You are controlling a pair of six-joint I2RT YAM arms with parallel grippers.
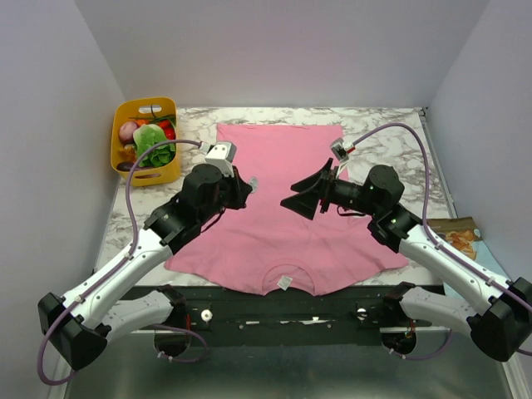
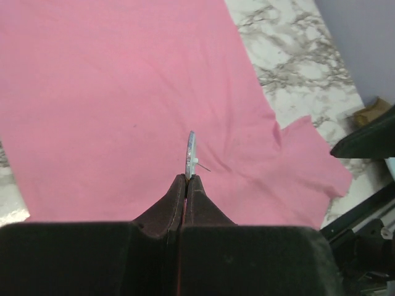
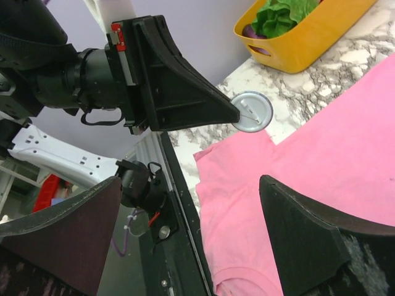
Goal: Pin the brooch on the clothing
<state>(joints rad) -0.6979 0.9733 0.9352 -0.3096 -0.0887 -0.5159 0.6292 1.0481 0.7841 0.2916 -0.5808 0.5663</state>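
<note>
The left tool [image 2: 186, 179] is pinching the brooch [image 2: 190, 154] between closed fingers above the clothing [image 2: 111, 92]; the right tool [image 3: 188, 185] is standing wide open, holding nothing.

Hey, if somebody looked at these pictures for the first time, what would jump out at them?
A big pink T-shirt lies spread flat across the marble table, neckline at the near edge. Above it the left gripper pinches a small round brooch by its edge, while the right gripper faces it with fingers wide open. A yellow basket of vegetables sits at the table's far left corner.
</note>
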